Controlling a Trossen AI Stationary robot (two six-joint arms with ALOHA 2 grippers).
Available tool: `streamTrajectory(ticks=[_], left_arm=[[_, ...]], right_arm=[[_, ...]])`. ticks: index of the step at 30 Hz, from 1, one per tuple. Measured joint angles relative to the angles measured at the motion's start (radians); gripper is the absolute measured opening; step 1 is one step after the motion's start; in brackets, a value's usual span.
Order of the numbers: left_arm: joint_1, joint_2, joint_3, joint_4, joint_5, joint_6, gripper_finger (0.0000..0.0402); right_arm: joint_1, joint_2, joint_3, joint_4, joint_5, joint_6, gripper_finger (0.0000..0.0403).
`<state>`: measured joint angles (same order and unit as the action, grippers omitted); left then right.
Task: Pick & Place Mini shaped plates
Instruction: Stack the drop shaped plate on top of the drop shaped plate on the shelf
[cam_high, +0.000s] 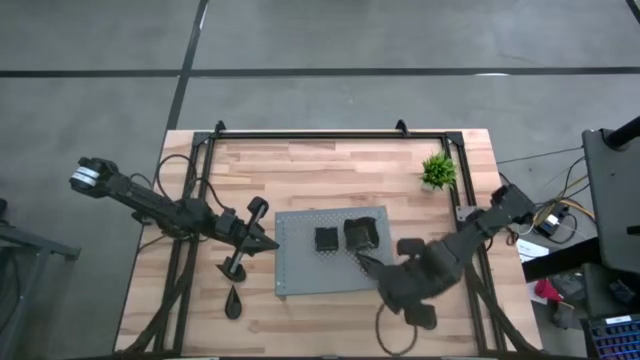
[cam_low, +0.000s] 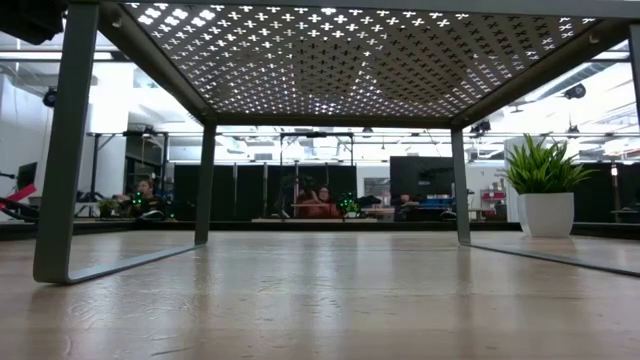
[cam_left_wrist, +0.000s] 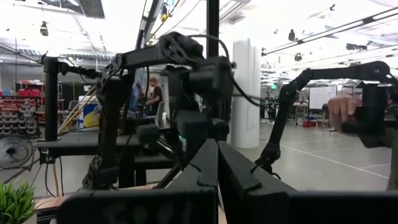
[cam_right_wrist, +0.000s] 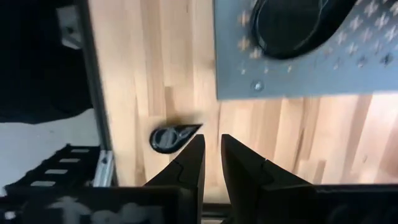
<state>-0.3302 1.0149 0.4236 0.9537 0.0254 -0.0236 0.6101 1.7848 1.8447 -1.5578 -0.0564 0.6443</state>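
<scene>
Desk (cam_high: 330, 165): grey perforated board (cam_high: 300, 275) carrying three black mini plates (cam_high: 327, 239), (cam_high: 361, 233); teardrop plate (cam_high: 233, 301) on wood beside it. Left claw (cam_high: 268, 243) clenched, empty. Right claw (cam_high: 362, 262) slightly parted, gripping nothing, over the board's edge.

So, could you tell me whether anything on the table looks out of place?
One teardrop plate lies alone on the bare wood near the table's front left edge, while three other black plates sit on the grey board. Nothing looks spilled or damaged.

A robotics lab: concrete floor (cam_high: 330, 40) around the table (cam_high: 330, 160), black partitions (cam_low: 250, 190) at twelve o'clock, people at benches, more arm rigs (cam_left_wrist: 292, 106).
</scene>
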Motion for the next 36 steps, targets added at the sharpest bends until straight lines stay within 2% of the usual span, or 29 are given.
streamTrajectory(ticks=[4, 9, 16, 24, 29, 36], left_arm=[[0.000, 0.002, -0.001, -0.004, 0.000, 0.000, 0.0003], [0.001, 0.003, -0.001, -0.005, 0.000, 0.000, 0.0003], [0.001, 0.006, -0.002, -0.010, 0.000, -0.001, 0.0003], [0.001, 0.008, -0.002, -0.010, -0.001, -0.002, 0.0003], [0.001, 0.008, -0.002, -0.010, -0.001, -0.002, 0.0003], [0.001, 0.008, -0.002, -0.010, -0.002, -0.001, 0.0003]], right_arm=[[0.068, -0.025, -0.079, 0.024, 0.082, 0.103, 0.0050], [0.138, -0.102, -0.238, 0.171, 0.108, 0.218, 0.0050], [0.215, -0.279, -0.519, 0.416, 0.113, 0.418, 0.0050], [0.307, -0.449, -0.820, 0.572, 0.153, 0.744, 0.0050], [0.331, -0.492, -0.972, 0.694, 0.129, 0.918, 0.0058], [0.337, -0.484, -1.117, 0.962, 0.110, 0.967, 0.0102]])
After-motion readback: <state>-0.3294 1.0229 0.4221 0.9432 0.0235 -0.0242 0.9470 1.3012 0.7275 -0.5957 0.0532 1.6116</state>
